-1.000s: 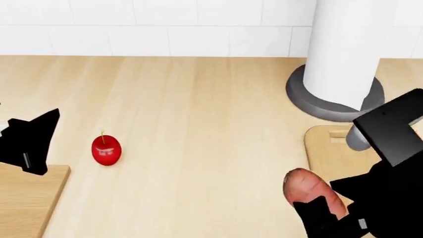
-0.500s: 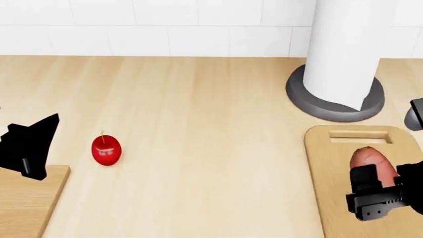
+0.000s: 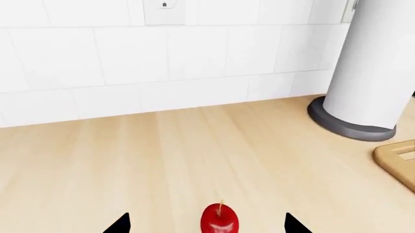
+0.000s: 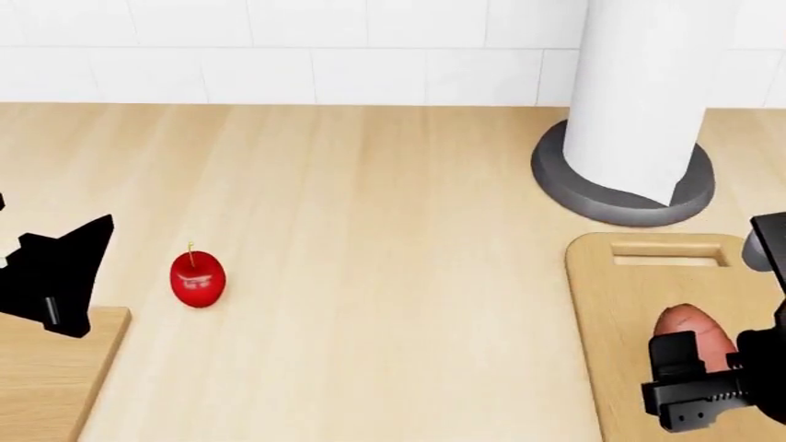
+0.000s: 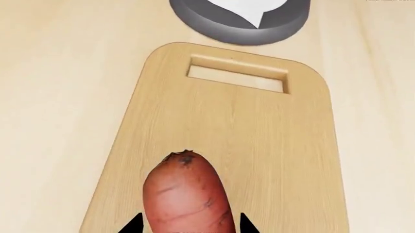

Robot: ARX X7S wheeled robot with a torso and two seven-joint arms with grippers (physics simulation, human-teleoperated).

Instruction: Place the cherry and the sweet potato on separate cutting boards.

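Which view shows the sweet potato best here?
The right wrist view: the sweet potato fills the foreground over the rounded cutting board. The head view shows only its top behind the right gripper. The left wrist view misses it.

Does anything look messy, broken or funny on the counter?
Nothing stands out. The cherry sits whole on the bare counter, nothing is spilled, and the sweet potato is over the rounded cutting board, between the right gripper's fingers. The paper towel roll stands upright.
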